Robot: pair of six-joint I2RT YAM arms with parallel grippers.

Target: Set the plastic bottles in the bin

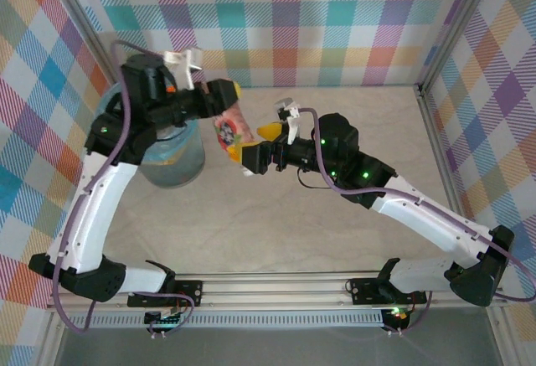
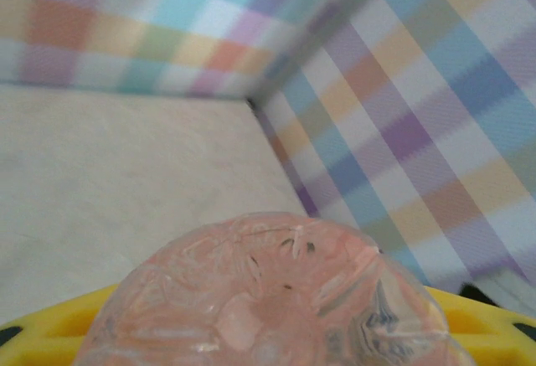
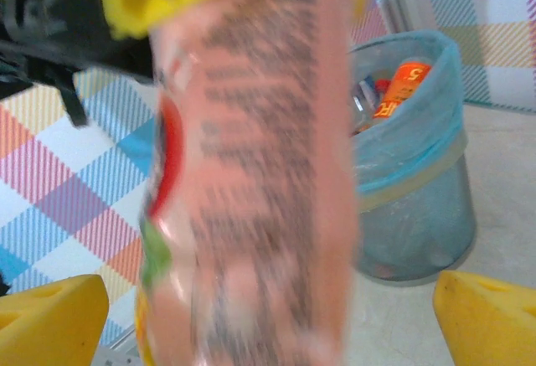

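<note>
Pink plastic with a printed label, one bottle point(image 1: 227, 130) hangs in the air just right of the bin point(image 1: 180, 165), well above the table point(image 1: 335, 232). The left gripper point(image 1: 230, 108) is clamped on it: in the left wrist view the bottle's rounded end point(image 2: 276, 299) sits between that gripper's yellow fingers point(image 2: 50, 324). The right gripper point(image 1: 249, 141) is spread wide at the bottle's other end. In the right wrist view its two yellow fingers point(image 3: 50, 316) stand far apart on either side of the blurred bottle point(image 3: 251, 173), and neither plainly touches it. Behind the bottle there stands the bin point(image 3: 419, 198), its pale blue bag folded over the rim. Bottles lie inside it, among them an orange bottle point(image 3: 402, 85). Plaid walls point(image 1: 335, 14) close in the table.
</note>
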